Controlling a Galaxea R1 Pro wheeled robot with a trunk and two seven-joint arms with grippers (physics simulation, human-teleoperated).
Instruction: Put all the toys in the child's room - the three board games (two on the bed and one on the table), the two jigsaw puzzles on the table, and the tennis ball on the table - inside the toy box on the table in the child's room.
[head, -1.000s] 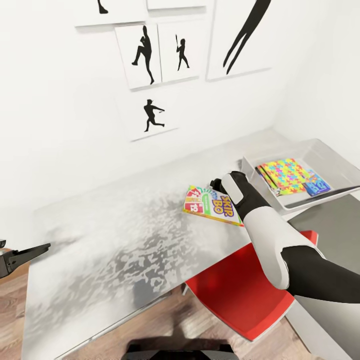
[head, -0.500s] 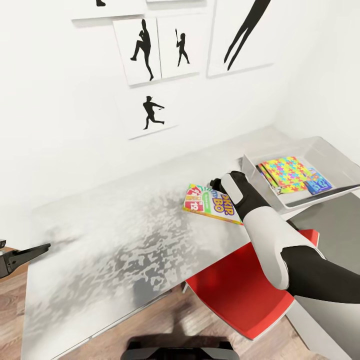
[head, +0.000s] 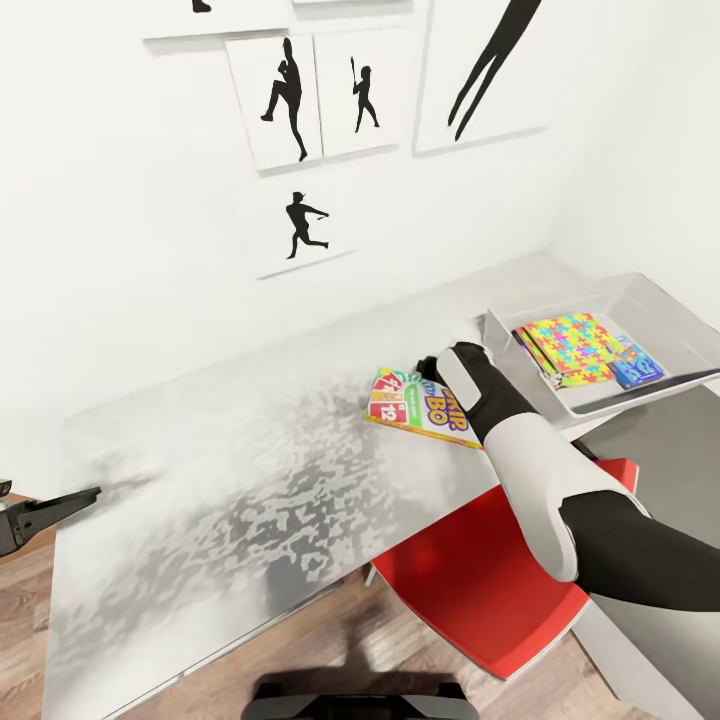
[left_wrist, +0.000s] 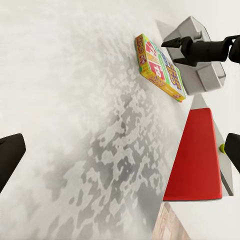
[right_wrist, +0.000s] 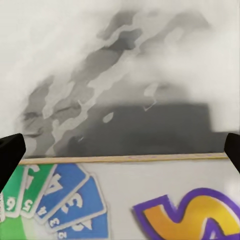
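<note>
The green-white Skip-Bo board game lies flat on the white table; the left wrist view shows it too. My right gripper hovers open just over its far edge, the printed lid close beneath its black fingertips. To the right stands the light grey toy box, holding the jigsaw puzzles and a blue box. My left gripper is open and holds nothing, low at the table's left end. A tiny yellow-green ball shows past the chair.
A red chair is pushed under the table's near edge, right below my right arm. A lower dark grey top joins the table beside the toy box. Silhouette pictures hang on the white wall behind.
My right arm has crept slightly left over the Skip-Bo box, covering more of its lettering. The box and the left gripper have stayed put.
</note>
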